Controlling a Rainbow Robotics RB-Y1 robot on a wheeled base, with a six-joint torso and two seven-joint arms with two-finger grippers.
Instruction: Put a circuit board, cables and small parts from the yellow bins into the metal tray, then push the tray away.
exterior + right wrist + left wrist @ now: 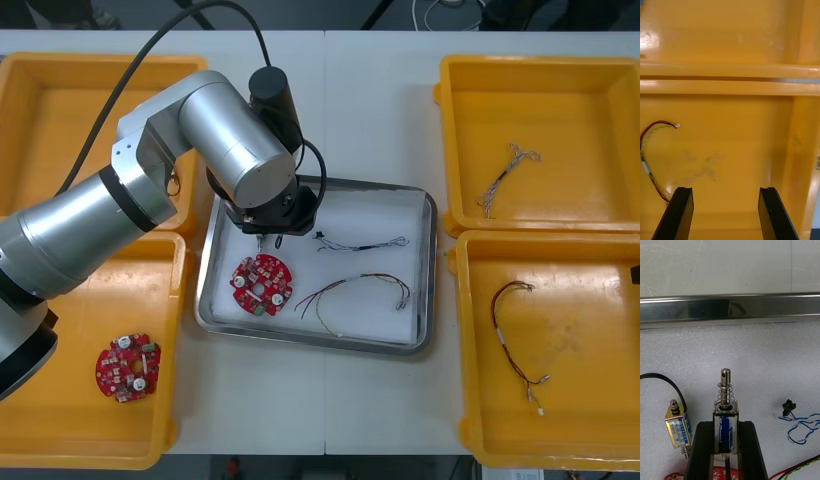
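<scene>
My left jaws clamp small metal part (725, 419) over metal tray (730, 311), to land it clear of circuit board (262, 283); right jaws gape empty over yellow bin (733, 142) beside tray

L end effector (725, 423) clamped, R end effector (725, 188) spread.

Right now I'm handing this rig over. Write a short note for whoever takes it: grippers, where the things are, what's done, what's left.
Left gripper: shut on a small metal part, over the metal tray.
Right gripper: open, moving over the near right yellow bin, beside its red and yellow cable.
Done, in the tray: circuit board, blue and white cable, another red and yellow cable, second small metal part.
Left: release the held part, then push the tray away.
</scene>
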